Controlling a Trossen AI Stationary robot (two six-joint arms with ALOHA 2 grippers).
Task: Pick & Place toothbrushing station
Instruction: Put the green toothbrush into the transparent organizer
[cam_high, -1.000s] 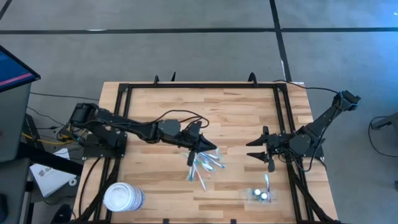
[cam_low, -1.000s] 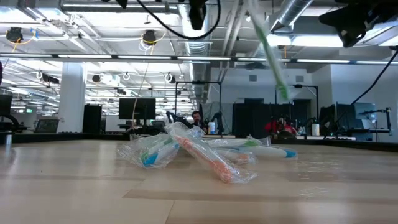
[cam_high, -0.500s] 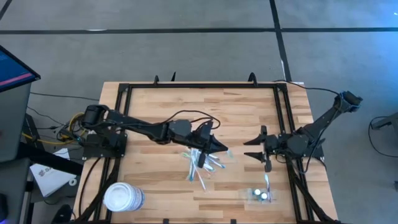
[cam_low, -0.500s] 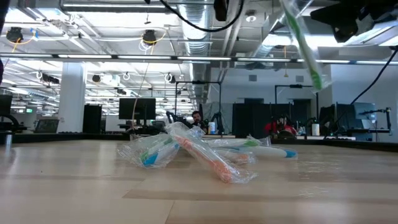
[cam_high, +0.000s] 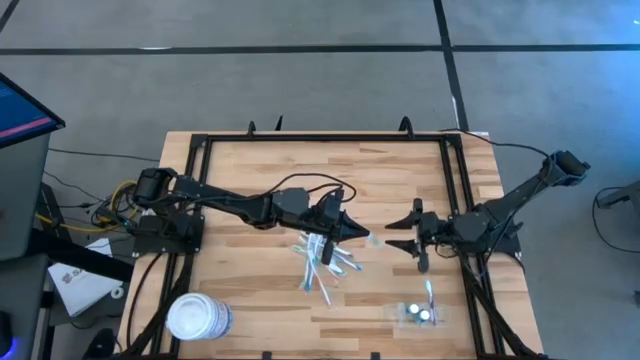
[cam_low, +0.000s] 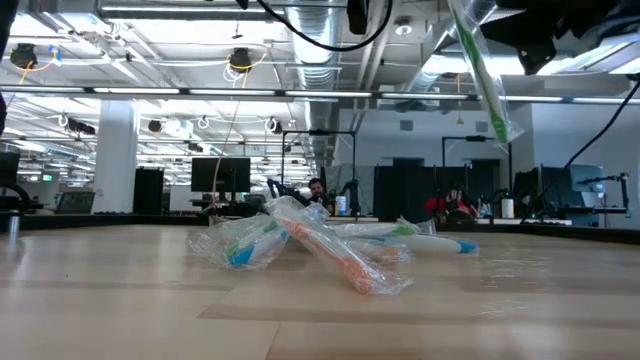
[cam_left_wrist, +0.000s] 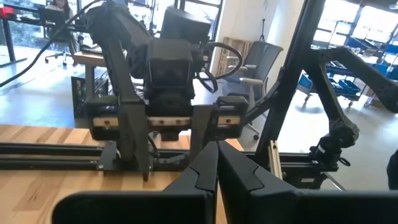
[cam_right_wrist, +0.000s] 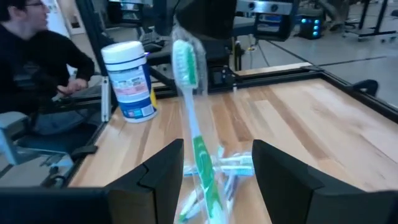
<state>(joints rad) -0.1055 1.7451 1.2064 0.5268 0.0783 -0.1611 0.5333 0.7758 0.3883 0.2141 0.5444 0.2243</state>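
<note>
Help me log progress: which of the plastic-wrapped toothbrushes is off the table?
The green-and-white wrapped toothbrush hanging from the left gripper, shut on it. The other wrapped toothbrushes lie piled on the wooden table.

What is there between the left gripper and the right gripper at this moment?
A wrapped green toothbrush hangs there, held above the table by the shut left gripper. The right wrist view shows it just in front of the open right gripper.
</note>
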